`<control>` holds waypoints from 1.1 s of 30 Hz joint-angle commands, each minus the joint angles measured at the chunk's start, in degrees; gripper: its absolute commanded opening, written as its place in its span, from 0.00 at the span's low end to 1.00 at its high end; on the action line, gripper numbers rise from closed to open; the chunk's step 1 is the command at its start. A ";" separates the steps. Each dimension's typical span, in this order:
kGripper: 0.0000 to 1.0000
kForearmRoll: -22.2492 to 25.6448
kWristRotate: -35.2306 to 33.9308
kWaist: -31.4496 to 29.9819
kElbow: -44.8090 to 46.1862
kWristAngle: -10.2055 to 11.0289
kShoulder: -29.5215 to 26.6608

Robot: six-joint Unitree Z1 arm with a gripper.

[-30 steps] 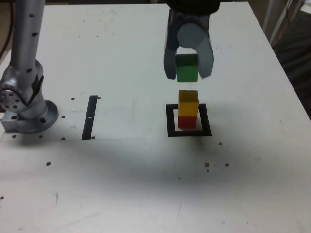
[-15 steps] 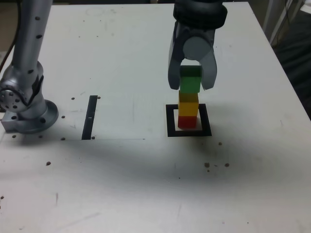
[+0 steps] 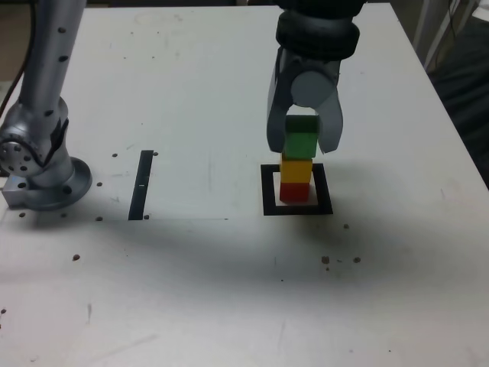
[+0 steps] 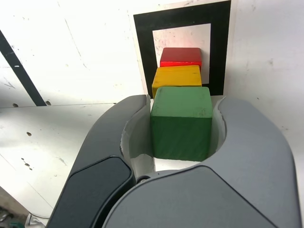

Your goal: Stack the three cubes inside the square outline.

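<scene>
Gripper (image 3: pixel 303 142) pinching the green cube (image 3: pixel 301 140) between its jaws, green cube resting on the yellow cube (image 3: pixel 296 168), yellow on the red cube (image 3: pixel 294 189), red cube inside the square outline (image 3: pixel 267 191) on the white table (image 3: pixel 229 290).

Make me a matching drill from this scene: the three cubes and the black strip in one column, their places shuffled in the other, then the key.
Things:
1. green cube
2. yellow cube
3. red cube
4. black strip

Places:
A. lowest of the stack, inside the square outline
B. flat on the table, toward the exterior view's left, away from the stack
C. held between the pincer's jaws, at the top
D. middle of the stack

Pairs: 1-C, 2-D, 3-A, 4-B
</scene>
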 commanded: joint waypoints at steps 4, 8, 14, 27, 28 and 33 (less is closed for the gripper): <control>0.96 -0.42 0.04 0.08 1.08 -0.31 0.19; 0.99 -0.62 -0.11 0.08 1.66 -0.21 -0.27; 0.99 -1.03 -0.54 0.07 2.76 0.60 -2.34; 0.99 -1.20 -2.32 -0.09 9.37 3.58 -12.53; 0.99 -1.30 -2.45 -0.09 10.31 3.66 -13.36; 0.99 -2.76 -3.21 -0.09 16.39 3.94 -17.69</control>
